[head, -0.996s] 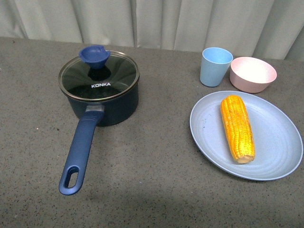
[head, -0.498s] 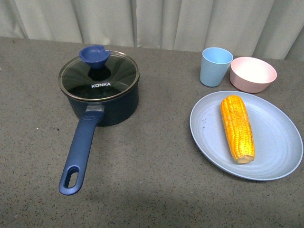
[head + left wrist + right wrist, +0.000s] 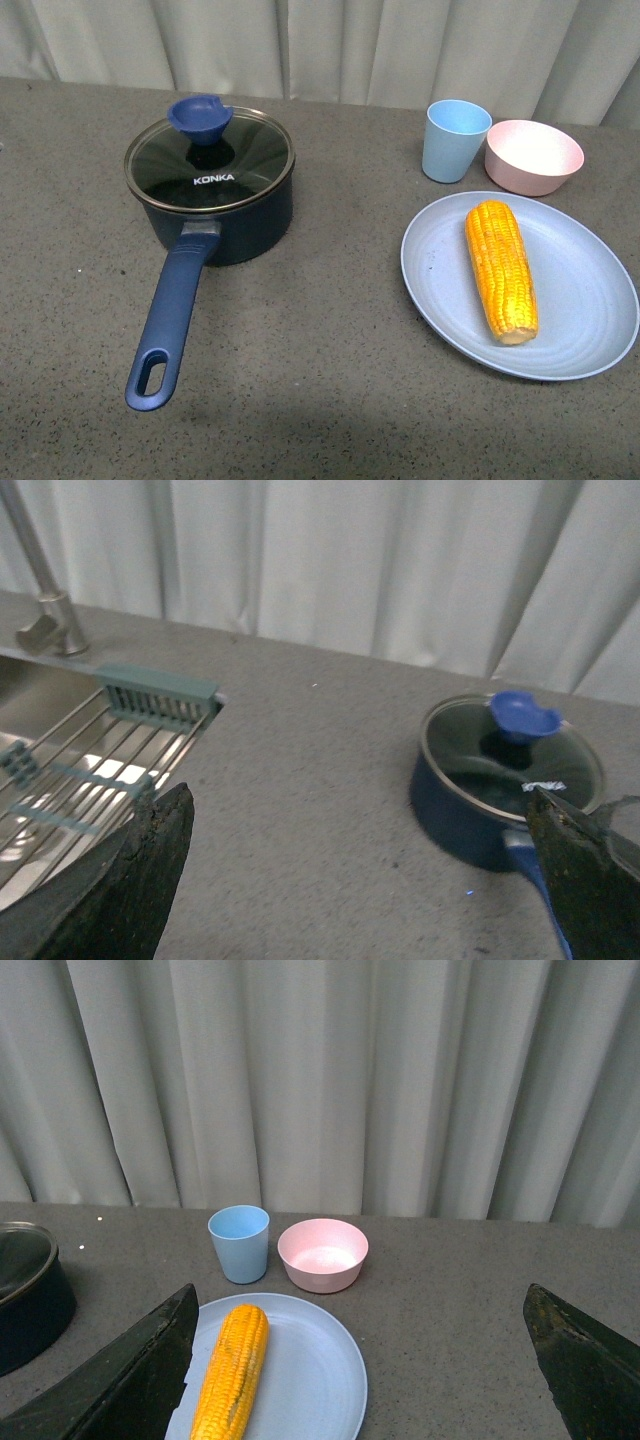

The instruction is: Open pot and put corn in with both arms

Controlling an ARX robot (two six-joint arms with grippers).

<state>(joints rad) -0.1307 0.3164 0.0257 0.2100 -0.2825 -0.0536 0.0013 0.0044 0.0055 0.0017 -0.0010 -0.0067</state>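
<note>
**Two arms holding back, nothing shifting on the worktop**

From the front, neither arm is showing. The pot (image 3: 235,225) is sitting just where it sat a second ago, toward the far-left part of the worktop (image 3: 320,400). Its glass lid (image 3: 230,160) is lying shut on the rim and its handle (image 3: 170,315) is pointing at the near edge. The corn (image 3: 500,270) is lying untouched on the plate (image 3: 590,300) by the right edge. Only the picture itself is drifting a hair, so I reckon the job is not yet starting.

From the left wrist, the left gripper (image 3: 357,795) is hanging with its fingers spread wide, gripping nothing, and facing the lidded pot from well apart.

From the right wrist, the right gripper (image 3: 360,1290) is gaping just as wide, also empty. It is looking over the corn, with the cup (image 3: 239,1243) and bowl (image 3: 322,1253) beyond, toward the far edge. The lid is needing to come off first.
</note>
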